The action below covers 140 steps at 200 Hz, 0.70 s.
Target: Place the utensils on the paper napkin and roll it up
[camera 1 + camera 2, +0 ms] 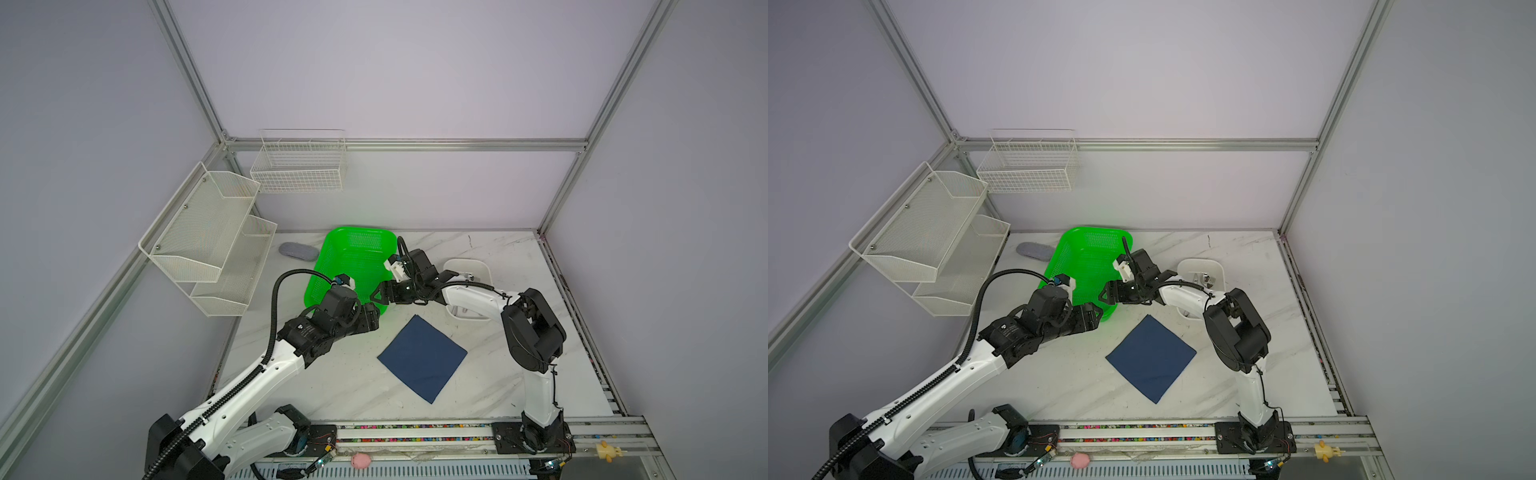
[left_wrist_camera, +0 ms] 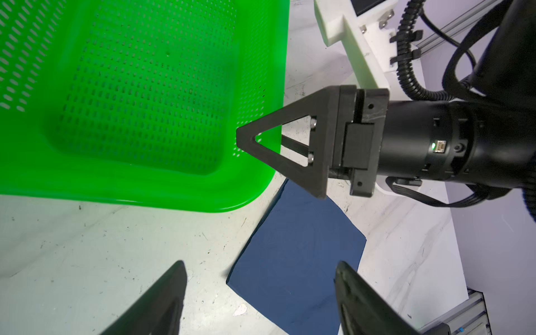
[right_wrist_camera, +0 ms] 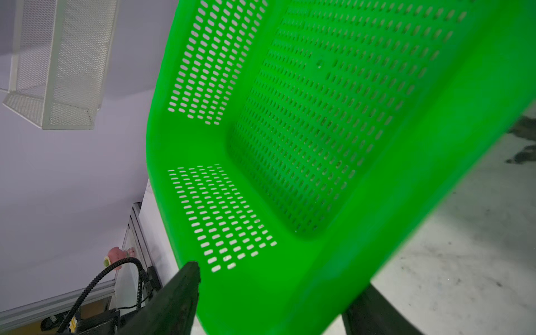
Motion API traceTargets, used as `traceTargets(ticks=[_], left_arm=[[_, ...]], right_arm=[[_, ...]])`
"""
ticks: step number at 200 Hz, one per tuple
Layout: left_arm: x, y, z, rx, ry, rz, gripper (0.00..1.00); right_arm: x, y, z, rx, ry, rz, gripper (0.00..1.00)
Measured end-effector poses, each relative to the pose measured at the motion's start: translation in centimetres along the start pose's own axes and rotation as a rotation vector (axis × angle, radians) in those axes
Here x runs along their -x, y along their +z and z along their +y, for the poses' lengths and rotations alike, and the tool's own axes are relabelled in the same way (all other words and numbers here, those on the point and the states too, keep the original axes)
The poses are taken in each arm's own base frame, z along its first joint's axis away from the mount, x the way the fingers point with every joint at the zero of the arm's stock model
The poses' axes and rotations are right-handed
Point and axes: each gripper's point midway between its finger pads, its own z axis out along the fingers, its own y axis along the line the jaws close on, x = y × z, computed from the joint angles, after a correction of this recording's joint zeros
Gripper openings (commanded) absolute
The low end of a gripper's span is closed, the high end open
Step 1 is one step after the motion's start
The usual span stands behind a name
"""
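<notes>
Right end effector (image 3: 280, 278) spread, straddling green basket (image 3: 156, 150) rim; left end effector (image 2: 260, 264) spread, empty. Paper napkin (image 1: 422, 357) flat on table (image 1: 332, 386) (limp; pinch a corner). Utensils (image 1: 1202, 279) in white tray (image 1: 1200, 261): stiff, probably slick; grip mid-handle.

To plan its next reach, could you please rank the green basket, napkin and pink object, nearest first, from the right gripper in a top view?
From the right gripper:
1. green basket, its rim at the gripper.
2. paper napkin, mid-table, towards the front.
3. pink object, on the front rail.
</notes>
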Motion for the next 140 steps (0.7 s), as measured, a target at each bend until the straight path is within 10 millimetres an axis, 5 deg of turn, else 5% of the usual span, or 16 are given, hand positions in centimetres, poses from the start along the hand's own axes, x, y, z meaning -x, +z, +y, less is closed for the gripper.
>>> traceTargets(ticks=[29, 74, 97, 140], left_arm=[[0.0, -0.6, -0.7, -0.047, 0.008, 0.003, 0.75], [-1.9, 0.3, -1.9, -0.1, 0.044, 0.078, 0.68], [-3.5, 1.6, -2.7, -0.106, 0.092, 0.134, 0.65], [-8.6, 5.0, -2.9, -0.046, 0.193, 0.302, 0.64]], right_arm=[[0.2, -2.4, -1.4, -0.125, 0.008, -0.057, 0.78], [-1.9, -12.4, -1.4, -0.233, 0.035, -0.229, 0.63], [-5.8, -14.3, -2.7, -0.248, 0.074, -0.223, 0.56], [-15.3, -13.0, -7.6, -0.285, 0.216, -0.046, 0.47]])
